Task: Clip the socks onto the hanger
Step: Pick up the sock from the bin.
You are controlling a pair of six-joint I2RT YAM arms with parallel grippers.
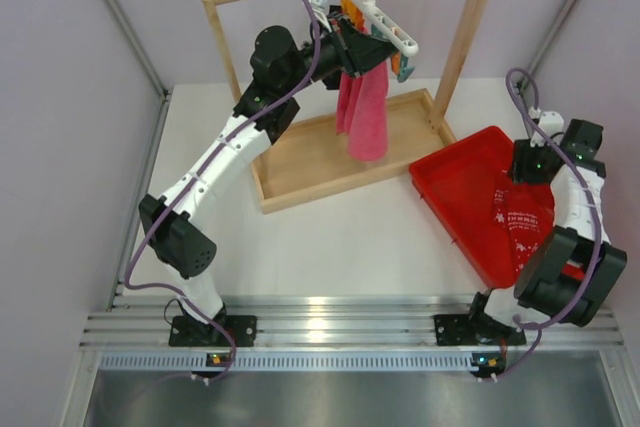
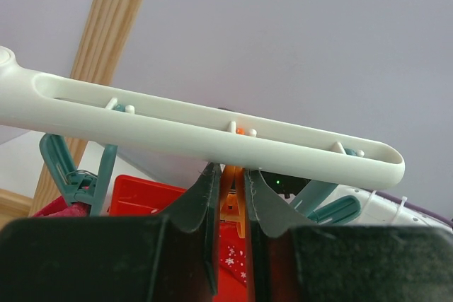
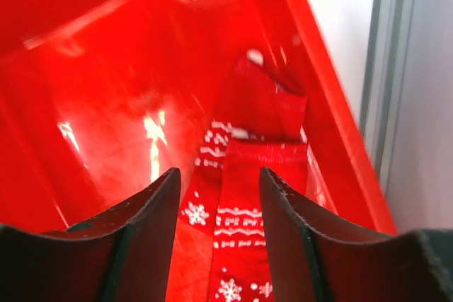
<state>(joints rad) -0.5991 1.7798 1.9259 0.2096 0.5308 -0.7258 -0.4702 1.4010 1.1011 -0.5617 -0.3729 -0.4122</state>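
Note:
The white slotted hanger [image 1: 380, 15] hangs by its hook from the wooden rail, and it crosses the left wrist view [image 2: 212, 131]. My left gripper [image 1: 372, 55] is up at the bar, and its jaws [image 2: 230, 171] are shut on an orange clip [image 2: 233, 196] under it. Teal clips [image 2: 71, 175] hang on either side. Two red socks with white snowflake print [image 1: 525, 217] lie in the red tray [image 1: 455, 187]. My right gripper [image 1: 527, 175] hovers low over them, open and empty [image 3: 218, 175]. One sock [image 3: 255, 231] lies between its fingers, the other [image 3: 262, 104] beyond.
A pink cloth [image 1: 365, 112] hangs from the hanger over a wooden base tray [image 1: 300, 162]. The wooden rail frame [image 1: 470, 27] stands at the back. Metal posts and walls close in both sides. The red tray's right wall [image 3: 333, 125] is close to my right fingers.

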